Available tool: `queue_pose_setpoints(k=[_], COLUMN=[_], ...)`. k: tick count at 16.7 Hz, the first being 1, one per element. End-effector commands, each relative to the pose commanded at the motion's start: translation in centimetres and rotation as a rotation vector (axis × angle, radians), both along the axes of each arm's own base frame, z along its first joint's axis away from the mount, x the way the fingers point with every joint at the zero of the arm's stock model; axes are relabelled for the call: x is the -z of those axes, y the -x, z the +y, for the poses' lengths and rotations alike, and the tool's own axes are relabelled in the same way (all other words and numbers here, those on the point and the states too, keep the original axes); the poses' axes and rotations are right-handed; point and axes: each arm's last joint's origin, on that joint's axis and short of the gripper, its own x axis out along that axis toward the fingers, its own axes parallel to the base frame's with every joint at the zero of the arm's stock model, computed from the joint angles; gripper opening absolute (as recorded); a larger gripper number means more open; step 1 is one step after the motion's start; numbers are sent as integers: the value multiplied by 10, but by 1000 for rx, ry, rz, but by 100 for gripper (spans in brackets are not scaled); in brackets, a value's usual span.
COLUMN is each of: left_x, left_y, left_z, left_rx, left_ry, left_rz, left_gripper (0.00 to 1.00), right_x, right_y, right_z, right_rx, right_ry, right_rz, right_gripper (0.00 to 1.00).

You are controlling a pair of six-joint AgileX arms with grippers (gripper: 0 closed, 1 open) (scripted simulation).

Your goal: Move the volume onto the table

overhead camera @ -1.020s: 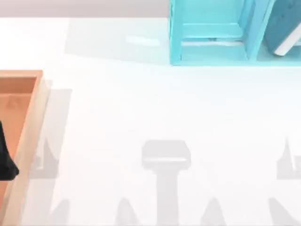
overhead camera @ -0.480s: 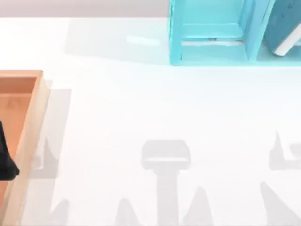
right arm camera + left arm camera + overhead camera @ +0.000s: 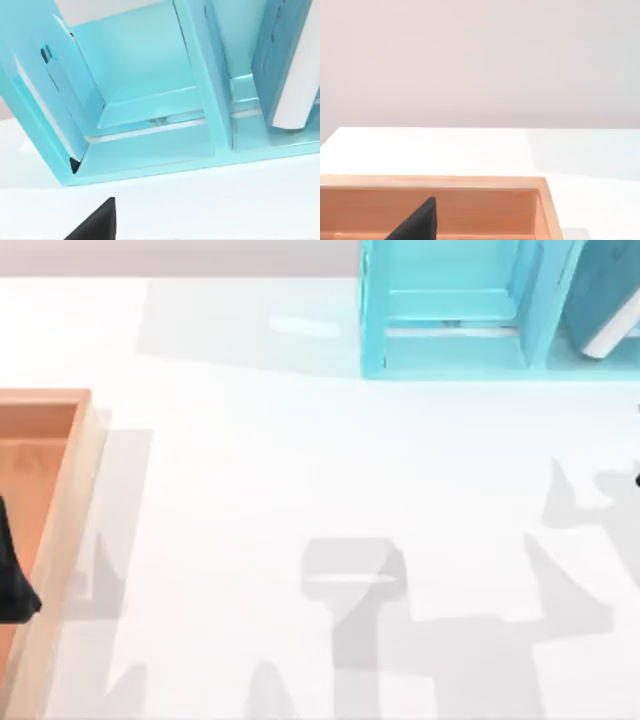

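Note:
The volume (image 3: pixel 603 295), a thick teal-blue book with white page edges, leans tilted inside the right compartment of the cyan shelf unit (image 3: pixel 450 310) at the table's (image 3: pixel 300 460) far right. The right wrist view looks into the shelf from close by, with the volume (image 3: pixel 282 55) in the compartment beside the empty one. A dark sliver of my right gripper (image 3: pixel 637 480) shows at the right edge, in front of the shelf. My left gripper (image 3: pixel 15 585) hangs over the wooden tray at the left edge.
An orange-brown wooden tray (image 3: pixel 70 490) with a raised rim lies at the table's left side and also appears in the left wrist view (image 3: pixel 470 182). White table surface stretches between the tray and the shelf.
The right arm's shadow has shifted up the table toward the shelf, and a sliver of the right gripper has entered at the right edge. The left gripper has stayed still.

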Motion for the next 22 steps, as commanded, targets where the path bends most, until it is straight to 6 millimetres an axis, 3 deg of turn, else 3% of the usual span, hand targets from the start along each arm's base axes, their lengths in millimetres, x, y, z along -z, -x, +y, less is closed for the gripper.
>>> queue_pose_setpoints(k=[4,9,15,22], left_x=[0,0,0,0], left_y=[0,0,0,0], left_z=[0,0,0,0], left_rx=[0,0,0,0], left_ry=[0,0,0,0], left_rz=[0,0,0,0], left_gripper=[100,100,100,100], right_x=[18,59,98,104], right_y=[-56,-110,-141,-159], right_z=[-3,-13,-25,-32], right_rx=[18,71,137,174], right_ry=[-60,-104,-107,-92], right_rz=[2,-20,-68,-165], right_gripper=[100,100,100,100])
